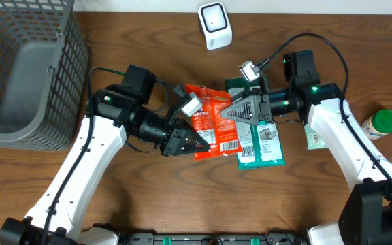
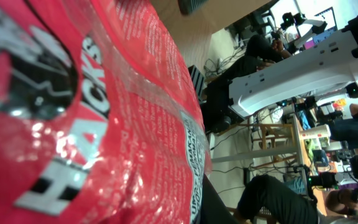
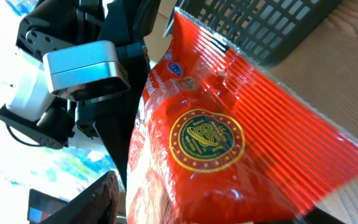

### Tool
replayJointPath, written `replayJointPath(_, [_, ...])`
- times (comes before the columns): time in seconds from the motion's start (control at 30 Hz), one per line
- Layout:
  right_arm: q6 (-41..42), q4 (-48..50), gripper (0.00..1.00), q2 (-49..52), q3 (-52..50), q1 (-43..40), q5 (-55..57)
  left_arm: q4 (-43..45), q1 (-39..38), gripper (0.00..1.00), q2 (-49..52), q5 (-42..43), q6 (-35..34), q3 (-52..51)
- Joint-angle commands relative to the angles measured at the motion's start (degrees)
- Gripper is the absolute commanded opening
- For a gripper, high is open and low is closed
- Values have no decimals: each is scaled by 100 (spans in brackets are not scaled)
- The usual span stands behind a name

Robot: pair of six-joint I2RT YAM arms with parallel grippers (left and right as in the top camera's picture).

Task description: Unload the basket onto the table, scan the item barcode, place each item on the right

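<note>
A red snack bag (image 1: 213,121) hangs over the middle of the table, held by my left gripper alone. Its white barcode label (image 1: 229,145) faces up at the near right corner. My left gripper (image 1: 194,141) is shut on the bag's left side, and the bag (image 2: 73,124) fills the left wrist view. My right gripper (image 1: 235,111) is closing on the right edge. In the right wrist view the bag (image 3: 229,143) sits between the jaws, with one dark finger (image 3: 95,202) close against its side. The white scanner (image 1: 214,26) stands at the far edge, apart from the bag.
A grey mesh basket (image 1: 19,68) stands at the far left. A green packet (image 1: 264,146) lies flat under the bag's right side. A green-capped bottle (image 1: 380,124) and a small pale packet (image 1: 315,139) lie at the right.
</note>
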Motion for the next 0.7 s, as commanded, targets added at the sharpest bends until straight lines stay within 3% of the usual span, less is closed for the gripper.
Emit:
replayJointPath(0.0, [-151, 66, 59, -120, -33, 111, -184, -7, -24, 10, -11, 223, 164, -20])
replayJointPath(0.43, [201, 863, 50, -120, -33, 240, 85, 9, -175, 10, -9, 175, 199, -20])
replayJointPath(0.67, [326, 1318, 12, -120, -33, 236, 87, 11, -232, 10, -11, -160, 201, -20])
